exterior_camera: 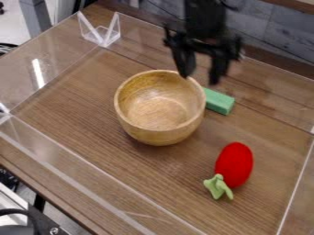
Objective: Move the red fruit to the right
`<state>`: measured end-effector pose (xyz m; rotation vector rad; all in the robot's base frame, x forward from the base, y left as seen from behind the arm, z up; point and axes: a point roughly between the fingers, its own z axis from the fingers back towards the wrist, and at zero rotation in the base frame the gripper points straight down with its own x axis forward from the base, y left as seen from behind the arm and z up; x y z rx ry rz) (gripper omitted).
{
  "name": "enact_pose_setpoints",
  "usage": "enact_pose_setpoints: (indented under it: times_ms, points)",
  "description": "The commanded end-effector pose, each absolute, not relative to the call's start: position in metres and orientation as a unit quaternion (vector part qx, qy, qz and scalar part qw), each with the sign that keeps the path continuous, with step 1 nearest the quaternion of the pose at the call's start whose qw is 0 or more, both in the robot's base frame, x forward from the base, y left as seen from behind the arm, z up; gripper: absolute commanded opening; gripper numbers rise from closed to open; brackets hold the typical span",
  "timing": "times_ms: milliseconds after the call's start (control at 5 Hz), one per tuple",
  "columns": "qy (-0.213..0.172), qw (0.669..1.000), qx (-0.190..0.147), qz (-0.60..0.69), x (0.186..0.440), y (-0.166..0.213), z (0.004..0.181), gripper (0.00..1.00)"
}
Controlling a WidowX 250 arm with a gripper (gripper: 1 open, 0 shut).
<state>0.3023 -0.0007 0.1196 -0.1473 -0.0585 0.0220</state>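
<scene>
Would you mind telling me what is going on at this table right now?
A robot arm, blurred by motion, is over the far part of the table, beyond the wooden bowl. It does not appear to hold anything, though its gripper is too blurred to read. The red toy strawberry with its light green leafy stem lies on the table, to the right of the bowl in the picture and nearer the camera. A green block lies beside the bowl.
</scene>
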Motion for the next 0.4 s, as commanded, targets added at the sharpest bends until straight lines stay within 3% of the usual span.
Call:
enact_pose_setpoints:
  times_ms: [0, 200]
  points:
    - [-0.081, 0.994, -0.072, 0.006, 0.306, 0.021, 0.155, 1.0]
    - [-0.098, 0.993, -0.063, 0.012, 0.302, 0.043, 0.168, 1.0]
